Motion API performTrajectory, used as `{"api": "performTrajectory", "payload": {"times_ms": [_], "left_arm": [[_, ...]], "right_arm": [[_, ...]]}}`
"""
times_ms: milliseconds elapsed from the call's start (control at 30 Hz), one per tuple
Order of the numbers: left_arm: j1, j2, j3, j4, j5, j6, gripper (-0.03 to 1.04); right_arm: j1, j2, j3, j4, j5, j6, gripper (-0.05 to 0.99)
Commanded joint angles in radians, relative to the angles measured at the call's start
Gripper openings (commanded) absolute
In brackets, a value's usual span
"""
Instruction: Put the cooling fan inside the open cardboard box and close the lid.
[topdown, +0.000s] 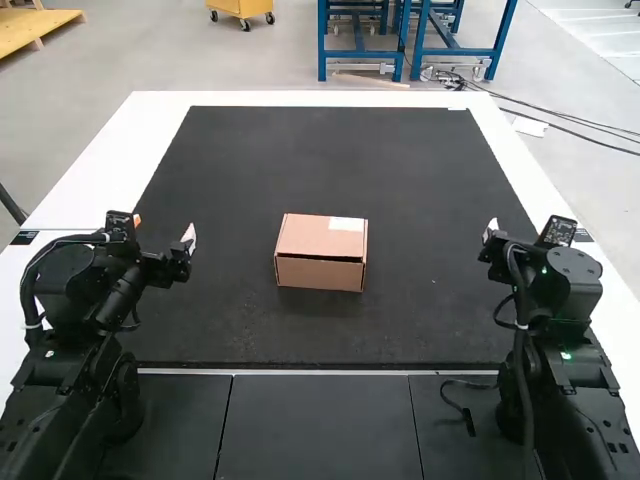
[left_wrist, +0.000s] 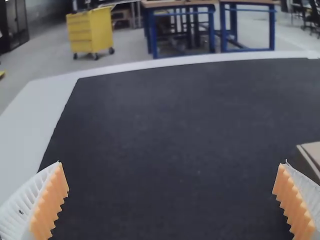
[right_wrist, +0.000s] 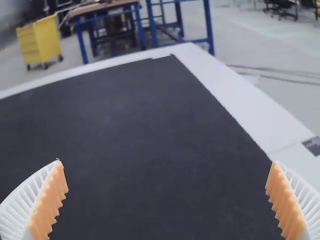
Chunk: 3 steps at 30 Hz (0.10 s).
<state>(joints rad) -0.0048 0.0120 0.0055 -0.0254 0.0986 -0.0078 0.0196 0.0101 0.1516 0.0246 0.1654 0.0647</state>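
Note:
A brown cardboard box (topdown: 321, 251) stands in the middle of the black mat (topdown: 300, 160), its lid lying flat and shut. My left gripper (topdown: 162, 229) hangs open near the mat's left edge, well apart from the box. In the left wrist view its white ribbed fingers with orange pads (left_wrist: 48, 205) stand wide apart with nothing between them, and a corner of the box (left_wrist: 311, 152) shows beyond one finger. My right gripper (topdown: 515, 240) is at the mat's right edge, also open, its pads (right_wrist: 286, 200) spread over bare mat.
The mat lies on a white table (topdown: 90, 180) with white margins left, right and at the back. A seam runs across the front, with dark panels (topdown: 320, 425) between the two arm bases.

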Motion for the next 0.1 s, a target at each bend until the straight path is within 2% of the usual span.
{"api": "performTrajectory", "payload": {"times_ms": [0,67], "left_arm": [[0.005,-0.014,-0.006,0.010,0.006,0.011,0.97],[0.005,-0.014,-0.006,0.010,0.006,0.011,0.97]], "right_arm": [[0.006,-0.012,-0.152,0.008,0.019,0.012,0.91],[0.006,-0.012,-0.152,0.008,0.017,0.012,0.91]]}}
